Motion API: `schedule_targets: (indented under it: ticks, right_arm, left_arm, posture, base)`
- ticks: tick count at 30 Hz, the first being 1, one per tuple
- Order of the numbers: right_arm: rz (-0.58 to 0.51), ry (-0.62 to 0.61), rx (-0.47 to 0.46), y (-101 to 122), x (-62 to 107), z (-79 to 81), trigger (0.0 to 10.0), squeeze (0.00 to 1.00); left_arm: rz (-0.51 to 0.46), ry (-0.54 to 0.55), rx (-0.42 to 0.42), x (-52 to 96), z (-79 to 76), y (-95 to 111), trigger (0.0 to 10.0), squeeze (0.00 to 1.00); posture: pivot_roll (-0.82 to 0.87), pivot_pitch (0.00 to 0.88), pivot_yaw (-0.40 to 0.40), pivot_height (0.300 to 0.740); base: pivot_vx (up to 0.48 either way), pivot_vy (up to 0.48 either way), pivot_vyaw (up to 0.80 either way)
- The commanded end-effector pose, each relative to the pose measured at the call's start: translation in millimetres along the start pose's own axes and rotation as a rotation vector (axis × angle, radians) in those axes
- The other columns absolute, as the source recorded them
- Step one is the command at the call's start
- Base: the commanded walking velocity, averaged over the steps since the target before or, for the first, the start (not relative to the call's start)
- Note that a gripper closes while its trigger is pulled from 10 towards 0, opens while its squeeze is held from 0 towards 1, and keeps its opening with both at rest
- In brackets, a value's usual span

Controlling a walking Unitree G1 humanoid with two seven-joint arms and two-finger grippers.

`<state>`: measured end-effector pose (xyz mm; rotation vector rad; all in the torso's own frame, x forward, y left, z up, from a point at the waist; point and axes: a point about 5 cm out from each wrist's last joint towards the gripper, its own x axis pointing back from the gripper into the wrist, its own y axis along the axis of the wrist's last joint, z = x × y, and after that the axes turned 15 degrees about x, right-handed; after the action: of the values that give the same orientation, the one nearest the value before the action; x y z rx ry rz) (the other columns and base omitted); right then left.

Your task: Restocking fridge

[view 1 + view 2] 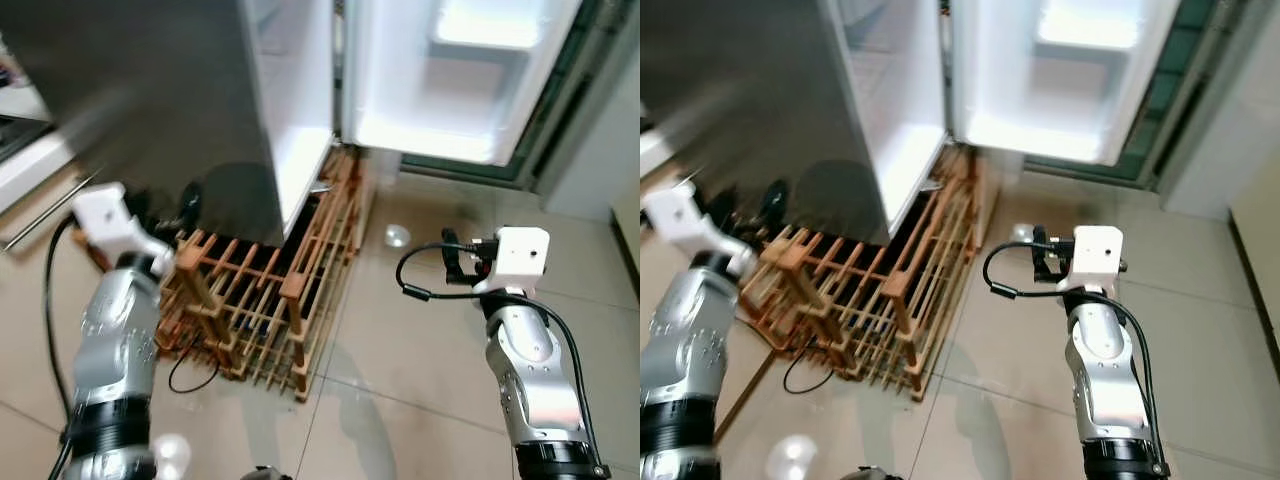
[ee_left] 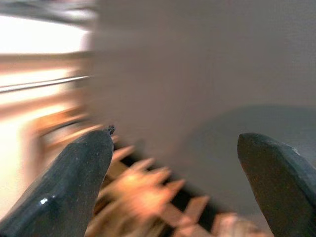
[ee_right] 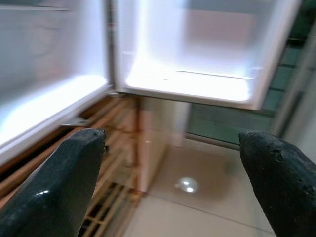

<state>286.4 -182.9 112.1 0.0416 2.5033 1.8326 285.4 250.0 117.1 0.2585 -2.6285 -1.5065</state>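
fridge (image 1: 300, 110) stands at 12 o'clock of the head view, grey steel side toward the robot, its door (image 1: 450, 80) swung wide. lit white door shelf (image 3: 197, 81) is bare, and the interior wall glows white. picture blurred in places.

wooden slatted rack (image 1: 270, 290) sits on the tile floor (image 1: 400, 350) at the fridge's foot, running from centre toward 8 o'clock; a thin black cable (image 1: 190, 378) loops on the floor at its near edge.

left gripper (image 2: 175, 182) is at 9 o'clock, above the rack's left end and beside the steel side; fingers (image 2: 74, 182) spread wide, nothing between them. wrist view heavily smeared.

right gripper (image 3: 173, 182) is raised at 3 o'clock over bare floor, aimed at the open door's lower edge; fingers (image 3: 54, 182) spread apart, holding nothing. a black cable (image 1: 430, 270) loops off its wrist.

bright light reflection (image 1: 396, 236) on the floor between rack and right arm.

no stock item can be made out among the rack slats.
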Motion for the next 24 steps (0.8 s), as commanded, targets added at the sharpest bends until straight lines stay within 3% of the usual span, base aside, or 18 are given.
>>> schedule_targets:
  ticks: [1, 4, 5, 6, 7, 13, 20, 24]
  right_arm:
    - [0.009, 0.010, -0.026, -2, -1.5, 2.6, 10.0, 0.00]
    - [0.016, 0.033, -0.043, -4, -3.1, 7.3, 10.0, 0.00]
    - [0.016, 0.046, -0.053, -3, -4.0, 10.0, 10.0, 0.00]
    - [0.013, 0.057, -0.060, -3, -5.1, 11.9, 10.0, 0.00]
    - [0.009, 0.066, -0.064, -3, -6.7, 13.6, 10.0, 0.00]
    - [-0.014, 0.066, -0.077, 3, -9.8, 16.5, 10.0, 0.00]
    - [-0.025, 0.085, -0.070, 4, -10.9, 16.2, 10.0, 0.00]
    - [-0.027, 0.113, -0.067, 4, -14.0, 20.8, 10.0, 0.00]
  left_arm:
    - [0.005, 0.008, -0.008, 3.1, -7.2, 0, 10.0, 0.00]
    - [0.048, -0.033, -0.070, 7.4, -17.7, -8, 10.0, 0.00]
    - [0.058, -0.044, -0.198, 7.8, -23.6, -10, 10.0, 0.00]
    - [0.052, -0.055, -0.267, 8.0, -27.6, -9, 10.0, 0.00]
    - [0.050, -0.062, -0.279, 7.6, -30.5, -10, 10.0, 0.00]
    - [0.060, -0.084, -0.132, 6.3, -46.7, -13, 10.0, 0.00]
    - [0.054, -0.045, -0.142, 3.5, -53.0, -16, 10.0, 0.00]
    - [0.042, -0.028, -0.184, -2.4, -55.1, -14, 10.0, 0.00]
  posture:
    - [0.03, 0.000, 0.022, 0.740]
    - [0.04, 0.000, 0.010, 0.740]
    - [0.04, 0.000, 0.009, 0.740]
    - [0.04, 0.000, 0.008, 0.740]
    - [0.03, 0.000, 0.009, 0.740]
    - [-0.01, 0.000, 0.022, 0.740]
    - [-0.02, 0.000, 0.026, 0.740]
    - [-0.02, 0.000, 0.025, 0.740]
  base:
    - [0.000, 0.000, 0.69]
    - [0.000, 0.000, 0.68]
    - [0.000, 0.000, 0.68]
    - [0.000, 0.000, 0.68]
    - [0.000, 0.000, 0.67]
    - [0.000, -0.069, 0.65]
    - [0.000, -0.448, 0.64]
    - [0.000, 0.000, 0.62]
